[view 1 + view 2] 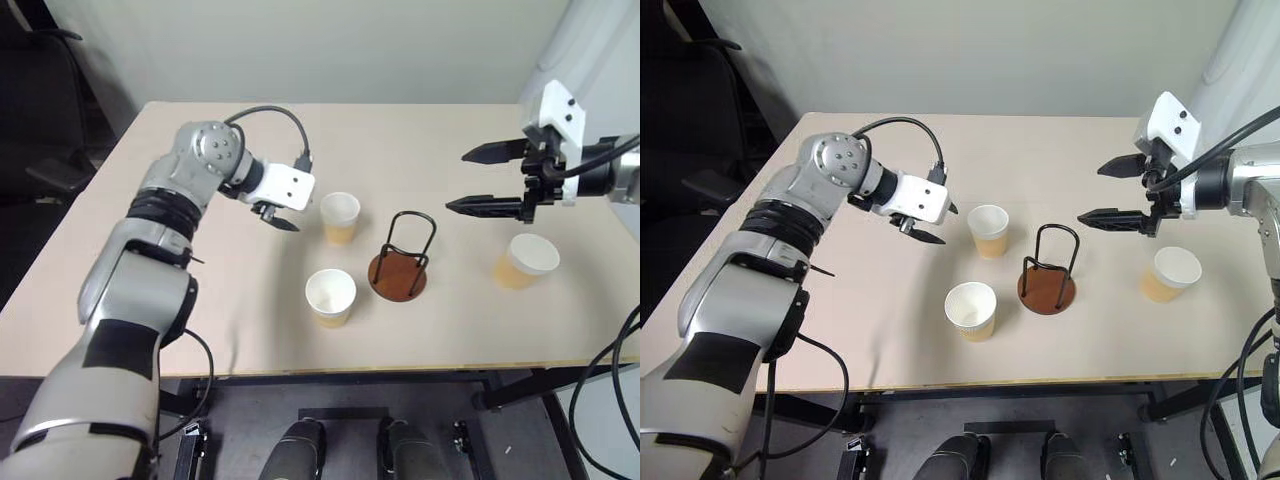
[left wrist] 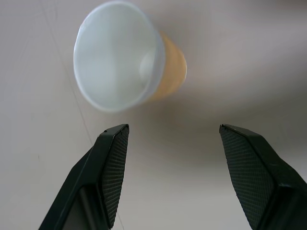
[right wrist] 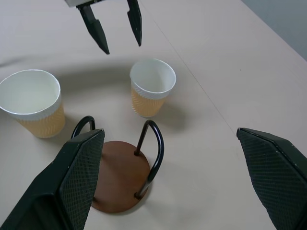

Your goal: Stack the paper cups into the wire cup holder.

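Three paper cups stand upright and apart on the table [image 1: 200, 330], none yet in the wire cup holder [image 1: 400, 262]. The far cup [image 1: 339, 218] sits just behind and to the left of the holder, the near cup [image 1: 330, 297] in front of it on the same side, and the third cup [image 1: 526, 260] well off to the holder's right. Each is a small tapered cone, tan-orange and faintly ribbed outside, white at the rim and inside.

They look very light and thin-walled, so a hard squeeze would likely dent them, and a sideways nudge could tip or slide one across the smooth, pale tabletop. The safest hold is probably across the upper wall just under the rolled rim, where the paper is stiffest.

The holder is a flat, round, reddish-brown disc with thin black wire loops rising from it. It is rigid, but probably light enough to shift if a cup catches a loop.

The left gripper [image 1: 278, 217] hangs just beside the far cup on its left, jaws apart and holding nothing, with the cup ahead of the fingertips. The right gripper [image 1: 492, 180] hovers above the table between the holder and the third cup, jaws spread wide and empty.
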Tool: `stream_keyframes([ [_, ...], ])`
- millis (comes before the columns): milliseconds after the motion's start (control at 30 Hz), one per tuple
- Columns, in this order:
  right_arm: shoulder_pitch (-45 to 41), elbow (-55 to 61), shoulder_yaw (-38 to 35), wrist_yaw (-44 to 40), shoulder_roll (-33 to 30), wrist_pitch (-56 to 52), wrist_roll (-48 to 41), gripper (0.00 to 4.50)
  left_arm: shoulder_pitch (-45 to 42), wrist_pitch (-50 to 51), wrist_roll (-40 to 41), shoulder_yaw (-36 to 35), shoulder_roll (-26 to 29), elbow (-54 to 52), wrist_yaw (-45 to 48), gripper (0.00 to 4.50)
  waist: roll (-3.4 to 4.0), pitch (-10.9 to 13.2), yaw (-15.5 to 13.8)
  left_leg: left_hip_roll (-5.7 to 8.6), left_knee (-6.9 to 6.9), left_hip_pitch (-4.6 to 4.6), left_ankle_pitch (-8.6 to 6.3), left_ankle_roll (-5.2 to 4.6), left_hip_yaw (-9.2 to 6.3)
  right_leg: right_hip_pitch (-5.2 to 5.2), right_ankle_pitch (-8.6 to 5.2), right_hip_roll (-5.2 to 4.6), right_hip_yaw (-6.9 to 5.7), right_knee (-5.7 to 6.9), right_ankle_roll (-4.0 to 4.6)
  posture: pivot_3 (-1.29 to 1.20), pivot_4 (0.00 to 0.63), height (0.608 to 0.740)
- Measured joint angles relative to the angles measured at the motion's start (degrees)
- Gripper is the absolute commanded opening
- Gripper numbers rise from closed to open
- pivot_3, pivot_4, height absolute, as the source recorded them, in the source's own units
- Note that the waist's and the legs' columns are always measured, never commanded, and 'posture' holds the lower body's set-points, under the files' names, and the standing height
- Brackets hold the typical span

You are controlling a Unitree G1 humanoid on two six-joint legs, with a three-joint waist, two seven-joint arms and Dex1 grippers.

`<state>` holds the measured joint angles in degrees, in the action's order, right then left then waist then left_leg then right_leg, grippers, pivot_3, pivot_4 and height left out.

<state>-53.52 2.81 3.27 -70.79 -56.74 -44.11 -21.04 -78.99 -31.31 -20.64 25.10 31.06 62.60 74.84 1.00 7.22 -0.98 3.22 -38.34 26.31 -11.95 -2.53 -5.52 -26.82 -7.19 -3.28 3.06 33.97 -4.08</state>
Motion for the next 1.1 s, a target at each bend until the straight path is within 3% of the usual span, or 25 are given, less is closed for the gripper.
stream_keyframes([
  [500, 0.0, 0.0, 0.2, -0.6, -2.0, -1.0, 0.0, 4.48, -1.9, -2.6, -2.5, 0.9, -3.3, 2.6, -2.0, 3.24, 0.00, 0.0, 0.0, -0.03, -0.04, -0.02, -0.01, 0.00, 0.02, 0.00, 0.16, -0.01, 0.05, 0.02, -0.27, 0.00, 0.150, 0.740],
  [1100, 0.0, 0.2, 0.2, -0.4, -2.0, -1.2, -0.1, 4.48, -2.3, -4.0, -9.6, 4.6, -7.2, 6.7, -13.1, 3.24, 0.00, 0.0, -0.2, -0.02, -0.31, 0.01, -0.03, -0.04, 0.06, 0.05, 0.17, -0.03, 0.12, 0.07, -0.28, 0.00, 0.150, 0.740],
])
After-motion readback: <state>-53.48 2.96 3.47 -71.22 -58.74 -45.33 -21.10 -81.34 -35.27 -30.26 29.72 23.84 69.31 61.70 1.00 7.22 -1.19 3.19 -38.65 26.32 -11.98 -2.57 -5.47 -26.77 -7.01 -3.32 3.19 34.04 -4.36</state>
